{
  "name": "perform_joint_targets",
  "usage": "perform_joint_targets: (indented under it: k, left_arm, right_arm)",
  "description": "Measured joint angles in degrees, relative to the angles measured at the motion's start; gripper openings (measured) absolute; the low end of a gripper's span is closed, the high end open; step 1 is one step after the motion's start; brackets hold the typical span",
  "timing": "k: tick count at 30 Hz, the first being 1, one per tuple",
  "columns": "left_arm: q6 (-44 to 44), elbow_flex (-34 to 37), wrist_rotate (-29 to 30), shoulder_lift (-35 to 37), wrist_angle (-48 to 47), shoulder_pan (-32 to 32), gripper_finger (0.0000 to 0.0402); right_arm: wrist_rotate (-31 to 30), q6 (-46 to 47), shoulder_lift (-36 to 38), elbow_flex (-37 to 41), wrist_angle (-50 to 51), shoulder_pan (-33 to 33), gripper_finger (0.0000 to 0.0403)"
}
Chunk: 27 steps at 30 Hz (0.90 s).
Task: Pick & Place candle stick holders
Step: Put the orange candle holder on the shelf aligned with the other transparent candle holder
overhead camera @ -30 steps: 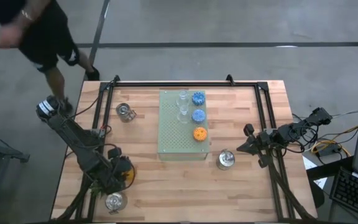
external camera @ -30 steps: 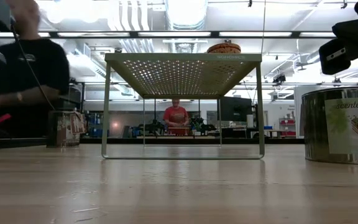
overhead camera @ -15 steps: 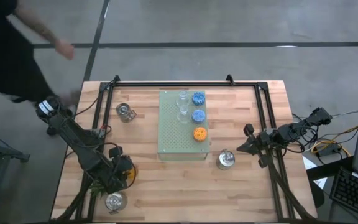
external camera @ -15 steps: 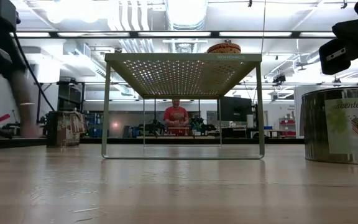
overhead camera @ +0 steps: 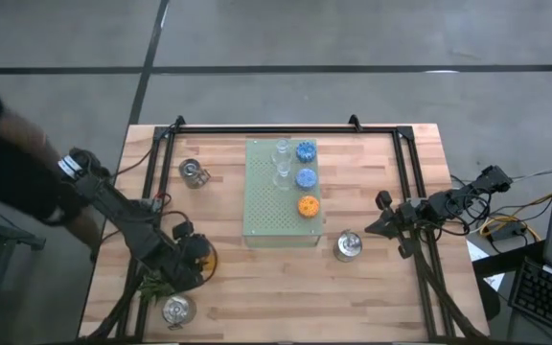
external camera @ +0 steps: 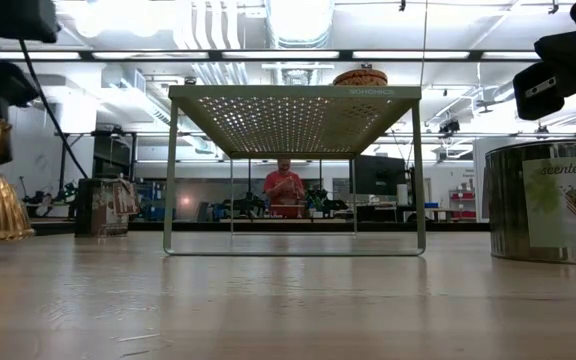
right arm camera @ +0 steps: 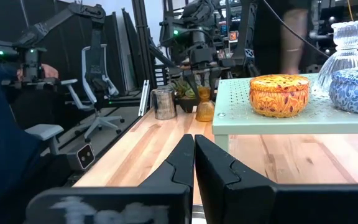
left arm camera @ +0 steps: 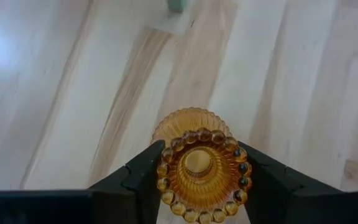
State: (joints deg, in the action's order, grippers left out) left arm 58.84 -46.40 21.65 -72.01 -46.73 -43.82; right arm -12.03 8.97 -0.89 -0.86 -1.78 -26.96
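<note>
holders (overhead camera: 305,178) on board (overhead camera: 263,206), tin (overhead camera: 348,246) right of it

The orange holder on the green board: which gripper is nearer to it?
Right. The right gripper waits beside the board, near the orange holder; the left gripper, holding the amber holder, is farther off.

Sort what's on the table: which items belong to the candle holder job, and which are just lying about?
Job:
amber holder, held by left gripper
orange holder
two blue holders
two clear glass holders
green perforated board

Lying about:
plant sprig
three silver candle tins
</note>
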Motion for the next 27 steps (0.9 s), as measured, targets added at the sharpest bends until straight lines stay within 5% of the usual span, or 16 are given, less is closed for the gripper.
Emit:
perform_joint_targets:
  k: [14,27]
  left_arm:
    - [-15.5,-9.6,-3.9,0.1,-4.4,7.8,0.0179]
    - [-27.7,-26.6,-4.5,0.1,-13.8,14.6,0.018]
  right_arm:
    - [0.0,0.0,0.0,0.0,0.0,0.0,0.0009]
    - [0.0,0.0,0.0,0.0,0.0,0.0,0.0009]
